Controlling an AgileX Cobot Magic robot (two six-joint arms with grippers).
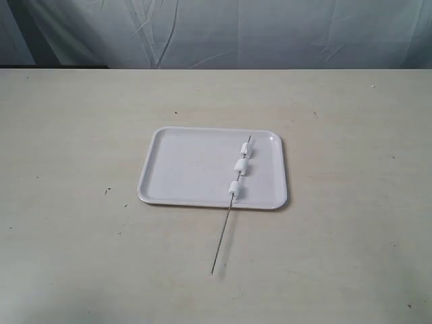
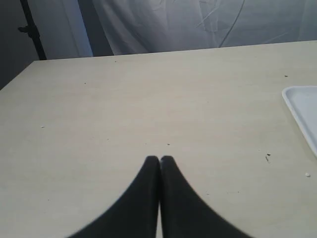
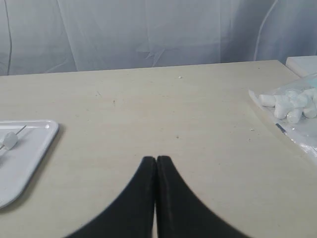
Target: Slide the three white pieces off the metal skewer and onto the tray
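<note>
The white tray lies mid-table. The metal skewer rests with its far half over the tray's right side and its near end on the table. Three white pieces are threaded on it: one at the far end, one in the middle, one by the tray's near rim. Neither arm shows in the exterior view. My left gripper is shut and empty above bare table, the tray's corner off to one side. My right gripper is shut and empty; the tray and one white piece show beside it.
A clear plastic bag of more white pieces lies near the table's edge in the right wrist view. A white cloth backdrop hangs behind the table. The tabletop is pale wood with small dark specks.
</note>
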